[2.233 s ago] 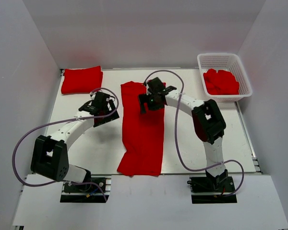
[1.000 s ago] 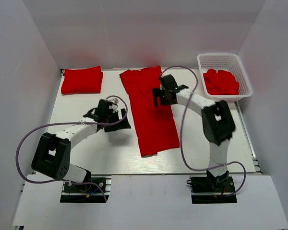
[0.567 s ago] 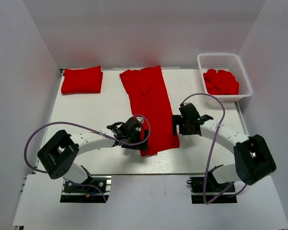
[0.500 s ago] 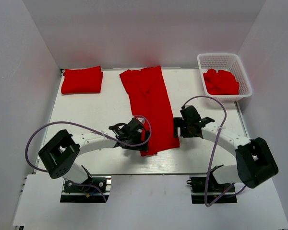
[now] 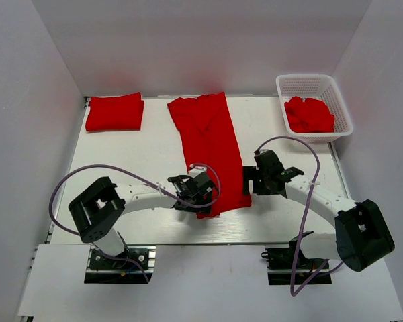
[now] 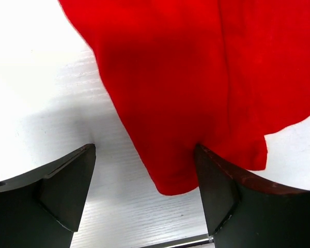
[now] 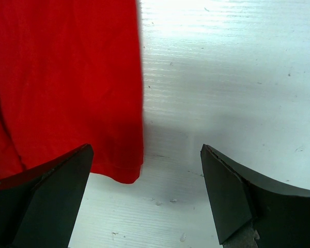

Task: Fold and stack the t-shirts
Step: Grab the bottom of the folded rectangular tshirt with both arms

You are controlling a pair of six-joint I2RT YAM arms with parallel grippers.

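I see white table (image 5: pixel 134 151), ribbed surface, faint scuffs and specks in my right wrist view | white lattice basket (image 5: pixel 307 78) upright at the table's far right corner, just beside the right wall | plain white walls (image 5: pixel 201 47) on the left, far and right sides

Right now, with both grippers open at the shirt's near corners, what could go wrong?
The left gripper straddles a corner of the shirt where layers seem to overlap; it might pinch only one. The right gripper spans about half bare table, so it may catch too little cloth.
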